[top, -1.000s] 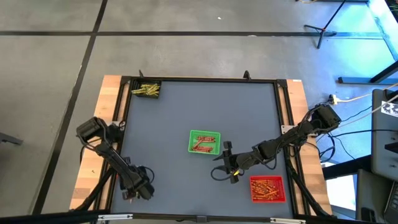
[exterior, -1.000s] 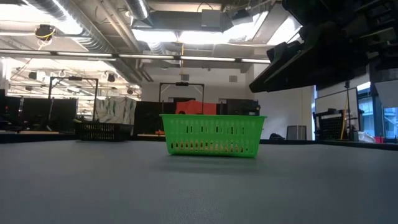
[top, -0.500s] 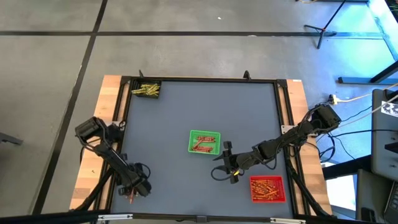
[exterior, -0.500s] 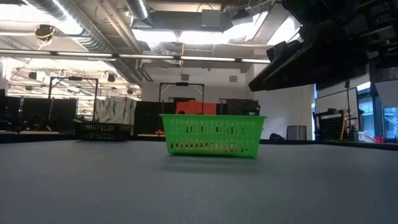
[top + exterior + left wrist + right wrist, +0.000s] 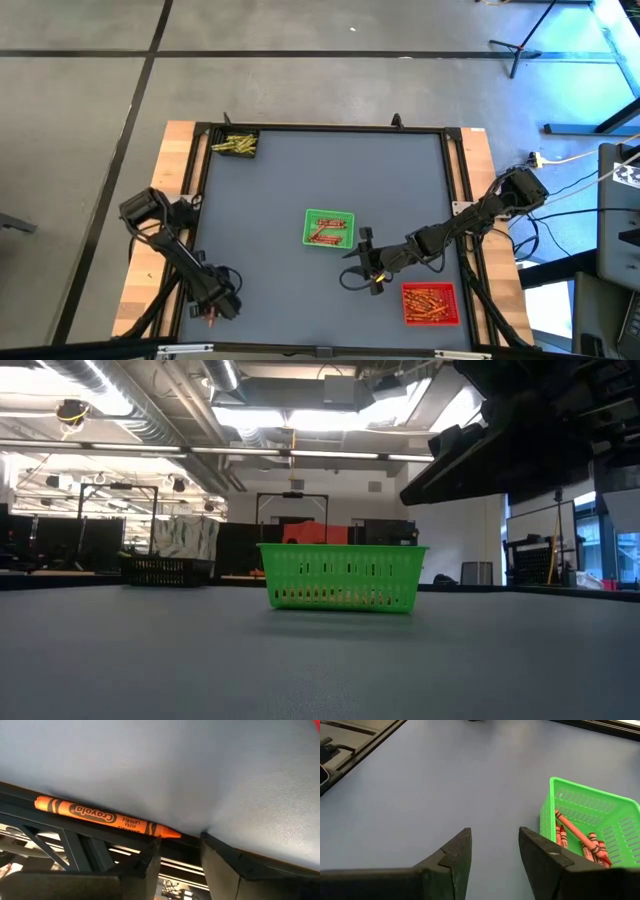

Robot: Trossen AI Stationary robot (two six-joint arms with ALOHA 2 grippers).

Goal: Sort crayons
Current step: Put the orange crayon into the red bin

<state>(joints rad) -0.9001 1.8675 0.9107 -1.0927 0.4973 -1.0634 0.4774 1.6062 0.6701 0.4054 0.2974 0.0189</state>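
Left wrist view: left tool, fingers apart, at an orange crayon on the table edge.
Straddling the crayon's middle should grip best; right tool hangs open beside the green tray.

Even overhead light, bright. Ceiling lamps glare white in the low view; the dark arm near the lens is silhouetted, soft-edged. Blue cast at the floor's far right corner in the high view. Grey surface matte, faint sheen. Shadows weak.
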